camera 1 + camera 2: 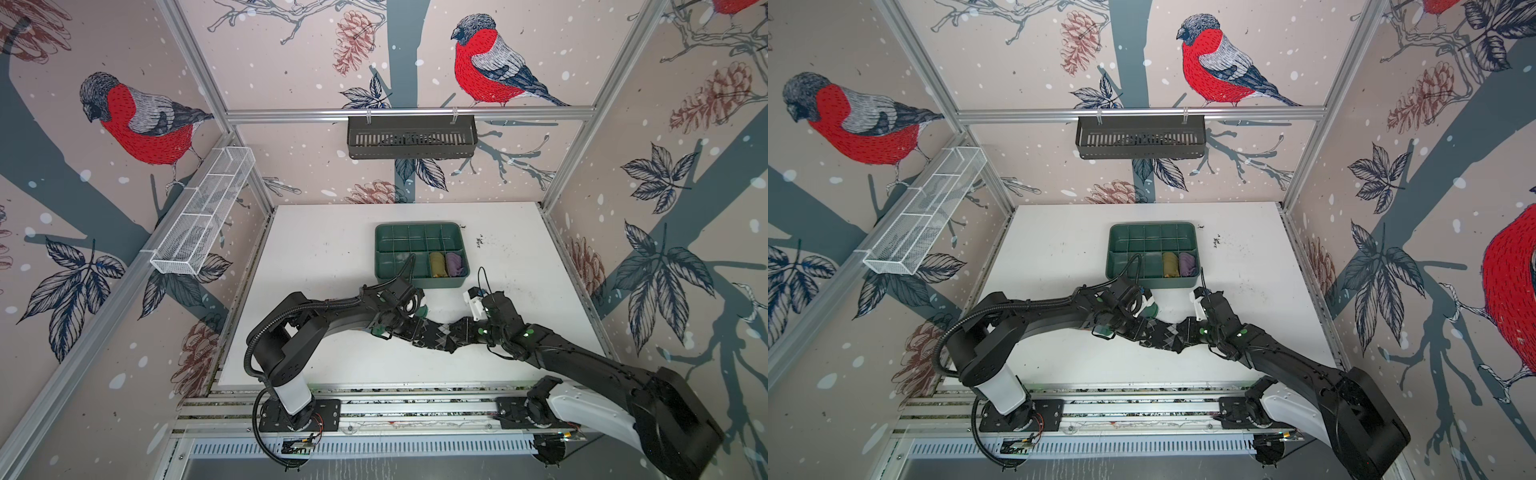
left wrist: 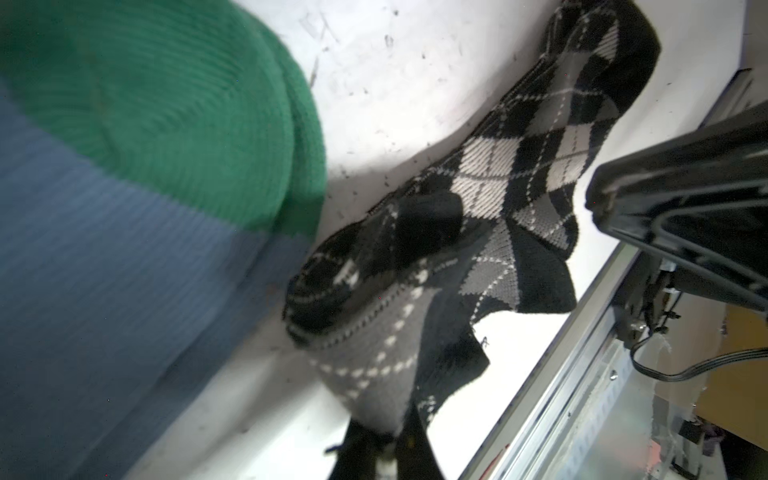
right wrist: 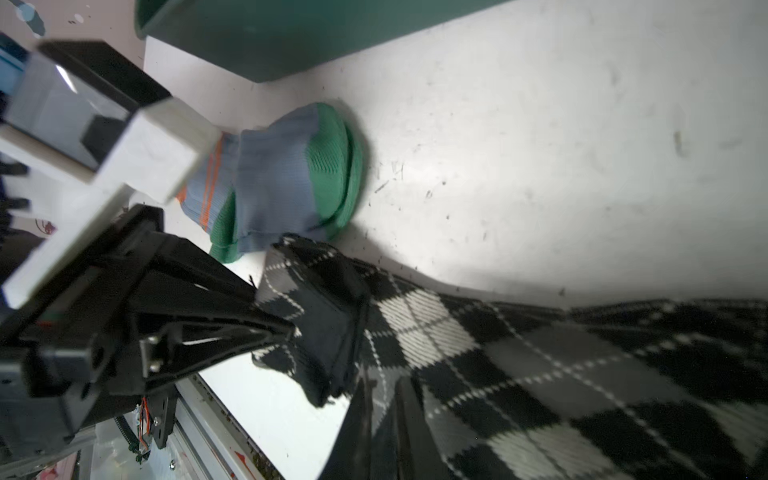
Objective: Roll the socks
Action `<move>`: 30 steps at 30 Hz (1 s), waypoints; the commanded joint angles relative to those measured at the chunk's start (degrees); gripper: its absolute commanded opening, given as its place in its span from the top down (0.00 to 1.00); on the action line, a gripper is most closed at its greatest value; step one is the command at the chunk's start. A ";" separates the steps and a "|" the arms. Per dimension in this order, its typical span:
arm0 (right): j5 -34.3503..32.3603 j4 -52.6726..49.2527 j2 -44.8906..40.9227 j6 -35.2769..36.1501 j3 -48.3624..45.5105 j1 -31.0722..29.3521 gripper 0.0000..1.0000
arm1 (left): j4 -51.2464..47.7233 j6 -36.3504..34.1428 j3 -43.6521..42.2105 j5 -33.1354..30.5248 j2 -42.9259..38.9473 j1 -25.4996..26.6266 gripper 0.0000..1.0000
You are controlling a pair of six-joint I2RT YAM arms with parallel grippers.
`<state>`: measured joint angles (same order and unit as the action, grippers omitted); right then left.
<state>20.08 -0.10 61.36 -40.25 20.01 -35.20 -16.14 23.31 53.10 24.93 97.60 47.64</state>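
The left tool (image 3: 286, 328) clenches an end of the argyle sock (image 1: 436, 337), and the right tool is closing on it (the light blue sock (image 3: 282, 183) lies beside, on the table (image 1: 332, 257)).

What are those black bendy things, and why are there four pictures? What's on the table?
Those are two robot arms, a left arm and a right arm. Two nearly equal pictures look down from above. The other two come from a small camera on each arm's wrist. On the white table sits a green tray holding a yellow-green rolled sock and a purple rolled sock. The left fingers pinch one end of the black, grey and white diamond sock, and the right fingers are closing on it. A blue sock with a green toe lies by the left fingers.
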 commanded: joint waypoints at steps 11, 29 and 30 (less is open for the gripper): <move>3.39 11.20 6.78 -3.05 -2.83 -5.39 0.92 | -17.80 -5.43 6.76 -7.45 -0.47 -0.33 1.00; 2.82 12.99 4.69 -1.85 -1.36 -6.90 0.89 | -26.65 -5.43 14.37 -11.51 2.70 1.13 1.00; 3.15 13.42 5.26 -1.76 -1.53 -6.89 0.90 | -26.92 -5.32 14.87 -11.82 2.92 1.27 1.00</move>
<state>23.03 12.45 66.15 -43.16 18.39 -41.93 -40.07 18.06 66.89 14.72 99.96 48.58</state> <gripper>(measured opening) 0.111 0.084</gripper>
